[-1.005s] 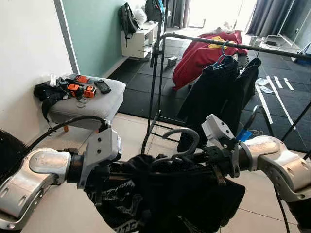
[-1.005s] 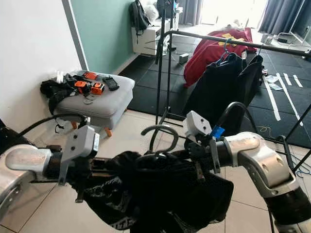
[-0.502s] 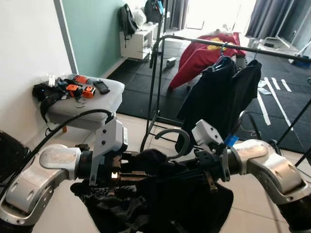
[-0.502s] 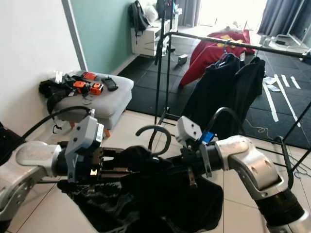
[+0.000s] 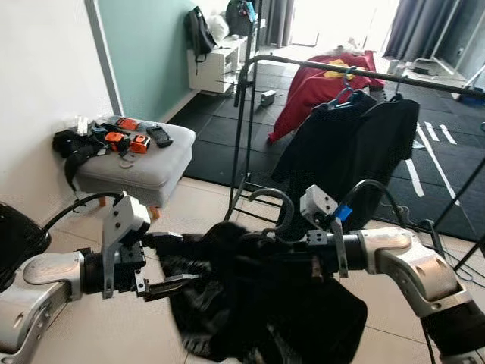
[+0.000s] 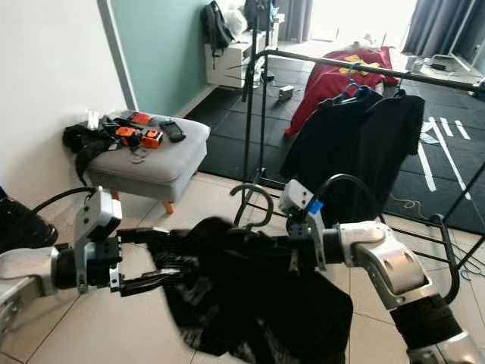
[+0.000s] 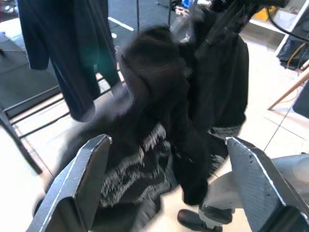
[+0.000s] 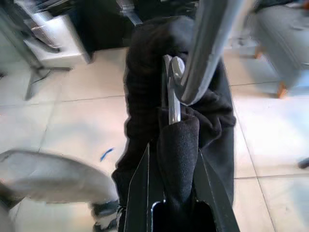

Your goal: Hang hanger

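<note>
One hanger (image 5: 274,203), hook upward.

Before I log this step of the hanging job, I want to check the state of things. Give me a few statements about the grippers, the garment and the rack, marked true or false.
1. The right gripper is shut on the black garment at its hanger. True.
2. The left gripper clamps the garment. False: its fingers stand open, apart from the cloth.
3. The garment already hangs on the clothes rack. False: it is held in front of the rack, above the tiled floor.
4. Dark clothes hang on the rack's rail. True.
5. The grey stool by the wall is bare. False: orange and black gadgets lie on it.
</note>
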`<state>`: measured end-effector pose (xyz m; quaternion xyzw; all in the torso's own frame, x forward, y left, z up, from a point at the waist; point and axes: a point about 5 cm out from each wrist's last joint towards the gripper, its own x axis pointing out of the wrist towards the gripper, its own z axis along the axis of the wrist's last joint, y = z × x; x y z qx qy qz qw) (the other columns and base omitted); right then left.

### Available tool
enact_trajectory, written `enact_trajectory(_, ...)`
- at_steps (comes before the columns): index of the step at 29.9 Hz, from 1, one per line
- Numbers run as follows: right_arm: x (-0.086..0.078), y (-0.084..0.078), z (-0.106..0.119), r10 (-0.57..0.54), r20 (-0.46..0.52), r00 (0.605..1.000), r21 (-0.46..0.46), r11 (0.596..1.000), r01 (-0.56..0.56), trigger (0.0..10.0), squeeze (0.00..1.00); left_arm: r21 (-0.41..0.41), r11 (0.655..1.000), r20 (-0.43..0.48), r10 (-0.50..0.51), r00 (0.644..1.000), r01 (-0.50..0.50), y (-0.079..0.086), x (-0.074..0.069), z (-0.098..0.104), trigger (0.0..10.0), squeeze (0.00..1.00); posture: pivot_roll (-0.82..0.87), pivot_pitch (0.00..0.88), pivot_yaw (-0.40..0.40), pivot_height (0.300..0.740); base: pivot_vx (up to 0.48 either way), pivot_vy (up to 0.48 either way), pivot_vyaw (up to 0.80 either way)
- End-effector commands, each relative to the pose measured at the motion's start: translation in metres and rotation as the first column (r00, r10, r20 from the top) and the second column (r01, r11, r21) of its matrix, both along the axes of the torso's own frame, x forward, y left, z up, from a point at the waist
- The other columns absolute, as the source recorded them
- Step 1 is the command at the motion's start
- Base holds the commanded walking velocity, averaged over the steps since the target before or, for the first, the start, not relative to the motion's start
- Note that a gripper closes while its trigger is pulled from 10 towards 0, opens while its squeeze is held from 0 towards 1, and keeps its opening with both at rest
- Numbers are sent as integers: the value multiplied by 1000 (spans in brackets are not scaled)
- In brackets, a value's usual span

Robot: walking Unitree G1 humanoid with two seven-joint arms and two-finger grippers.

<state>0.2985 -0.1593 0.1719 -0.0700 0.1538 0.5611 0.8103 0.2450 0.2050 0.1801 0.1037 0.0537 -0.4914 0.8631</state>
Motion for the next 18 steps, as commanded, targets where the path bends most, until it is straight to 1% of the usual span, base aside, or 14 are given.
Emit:
enact_trajectory(1, 19, -22, -2, -244, 44, 969, -12, 970, 244, 0, 0, 13, 993, -8, 118, 993, -118, 24, -1, -4, 10000, 1000, -56, 0, -37, 740, 0, 0, 0)
enact_trajectory(3, 30, -35, -7, -416, 43, 908, 25, 909, 415, 0, 0, -48, 973, 16, 229, 973, -228, 35, 1, -5, 10000, 1000, -54, 0, -38, 740, 0, 0, 0)
enact_trajectory(6, 32, -37, -7, -446, 42, 894, 37, 895, 445, 0, 0, -64, 967, 24, 250, 968, -248, 36, 2, -6, 10000, 1000, -54, 0, -38, 740, 0, 0, 0)
enact_trajectory(7, 33, -39, -9, -478, 30, 878, 52, 878, 476, 627, 0, -85, 948, 41, 310, 950, -305, 40, 6, -7, 10000, 1000, -56, 0, -28, 740, 0, 0, 0)
enact_trajectory(8, 36, -42, -13, -527, 20, 850, 71, 848, 525, 1804, 0, -110, 902, 57, 425, 904, -417, 47, 12, -13, 10000, 1000, -58, 0, -24, 740, 0, 0, 0)
enact_trajectory(9, 36, -42, -13, -527, 20, 850, 71, 848, 525, 1804, 0, -110, 902, 57, 425, 904, -417, 47, 12, -13, 10000, 1000, -58, 0, -24, 740, 0, 0, 0)
enact_trajectory(10, 39, -48, -20, -619, -12, 785, 100, 781, 617, 784, 0, -171, 812, 32, 571, 820, -558, 53, 17, -24, 10000, 0, -57, 0, -21, 740, 0, 0, -800)
enact_trajectory(11, 39, -48, -20, -619, -12, 785, 100, 781, 617, 784, 0, -171, 812, 32, 571, 820, -558, 53, 17, -24, 10000, 0, -57, 0, -21, 740, 0, 0, -800)
enact_trajectory(13, 43, -59, -38, -780, -85, 620, 127, 609, 783, 510, 0, -251, 578, -127, 775, 619, -776, 54, 18, -62, 10000, 0, -61, 0, -14, 740, 0, 0, -800)
enact_trajectory(14, 43, -59, -38, -780, -85, 620, 127, 609, 783, 510, 0, -251, 578, -127, 775, 619, -776, 54, 18, -62, 10000, 0, -61, 0, -14, 740, 0, 0, -800)
enact_trajectory(15, 43, -61, -43, -813, -104, 573, 134, 560, 818, 471, 0, -250, 497, -193, 815, 546, -831, 50, 15, -78, 10000, 0, -61, 0, -15, 740, 0, 0, -800)
enact_trajectory(16, 43, -61, -43, -813, -104, 573, 134, 560, 818, 471, 0, -250, 497, -193, 815, 546, -831, 50, 15, -78, 10000, 0, -61, 0, -15, 740, 0, 0, -800)
enact_trajectory(17, 44, -61, -45, -834, -112, 540, 142, 525, 839, 941, 0, -244, 449, -247, 829, 502, -860, 45, 10, -92, 10000, 0, -59, 0, -17, 740, 0, 0, -800)
enact_trajectory(18, 44, -61, -45, -834, -112, 540, 142, 525, 839, 941, 0, -244, 449, -247, 829, 502, -860, 45, 10, -92, 10000, 0, -59, 0, -17, 740, 0, 0, -800)
